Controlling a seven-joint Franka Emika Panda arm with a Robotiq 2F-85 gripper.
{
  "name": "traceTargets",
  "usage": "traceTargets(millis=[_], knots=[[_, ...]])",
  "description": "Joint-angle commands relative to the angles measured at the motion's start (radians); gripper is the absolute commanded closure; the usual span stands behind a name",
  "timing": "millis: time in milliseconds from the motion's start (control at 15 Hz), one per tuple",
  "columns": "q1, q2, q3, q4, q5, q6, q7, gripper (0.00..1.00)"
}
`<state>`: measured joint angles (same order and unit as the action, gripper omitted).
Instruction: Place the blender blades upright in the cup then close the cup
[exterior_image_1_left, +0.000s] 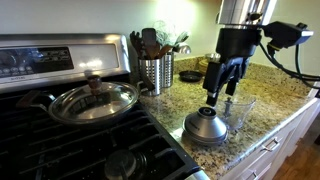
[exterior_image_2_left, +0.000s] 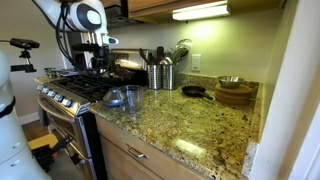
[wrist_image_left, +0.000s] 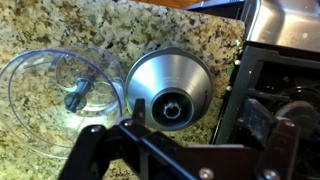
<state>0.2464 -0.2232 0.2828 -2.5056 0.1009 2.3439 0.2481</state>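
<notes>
The black tool (wrist_image_left: 175, 135) is hanging wide open and gripping nothing, its jaws standing above the silver dome-shaped metal lid (wrist_image_left: 170, 88), which is resting on the speckled granite desk (wrist_image_left: 150, 25). Just beside the lid, the clear, colourless plastic cup (wrist_image_left: 30, 95) is standing on the desk, mouth up, with the dark blender blades (wrist_image_left: 76, 95) lying inside it. Farther back in an exterior view, a perforated steel utensil holder (exterior_image_1_left: 156, 70) is standing beside the black gas stove (exterior_image_1_left: 60, 140).

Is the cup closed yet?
No, open: the lid sits on the counter beside the cup, whose top is uncovered.
</notes>
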Motion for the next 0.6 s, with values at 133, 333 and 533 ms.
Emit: traceTargets(millis=[133,333,533], knots=[[-0.001,0.128,0.000,0.072,-0.016,0.018,0.000,0.00],[0.001,0.171,-0.003,0.095,-0.019,0.016,0.000,0.00],[0.003,0.199,-0.005,0.104,-0.026,0.024,-0.003,0.00]])
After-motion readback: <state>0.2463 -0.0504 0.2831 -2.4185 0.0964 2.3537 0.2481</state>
